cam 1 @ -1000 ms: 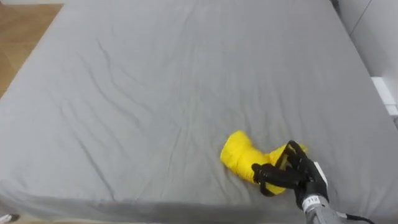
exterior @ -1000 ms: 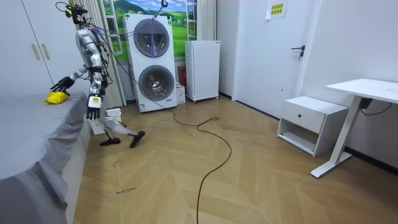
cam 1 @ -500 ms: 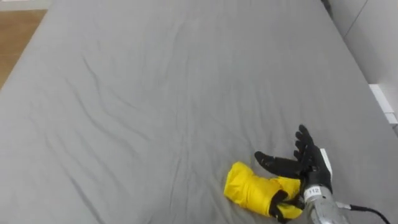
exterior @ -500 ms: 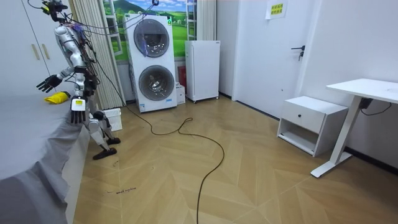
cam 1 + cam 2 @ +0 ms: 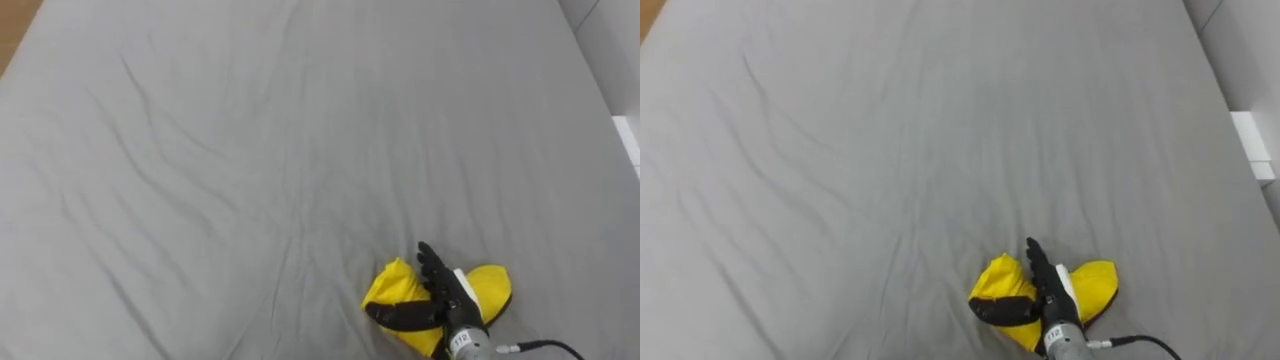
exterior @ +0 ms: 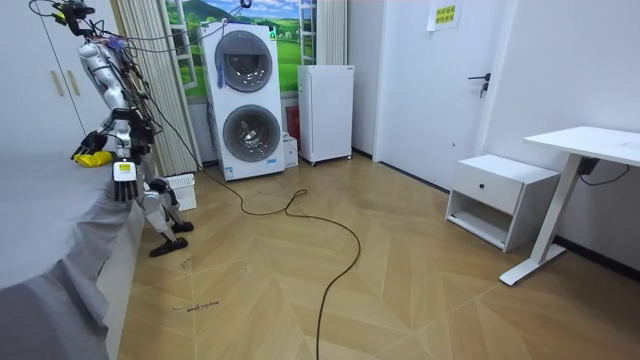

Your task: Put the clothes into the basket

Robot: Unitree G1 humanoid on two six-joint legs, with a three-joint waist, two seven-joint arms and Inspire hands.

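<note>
The robot stands at the edge of the grey bed, with the stacked washing machines behind it in the room view. Its right hand lies on top of a crumpled yellow garment near the bed's near edge. The fingers are stretched out straight and the thumb is spread sideways across the cloth, so nothing is clasped. The left hand hangs by the robot's side, beside the mattress edge.
</note>
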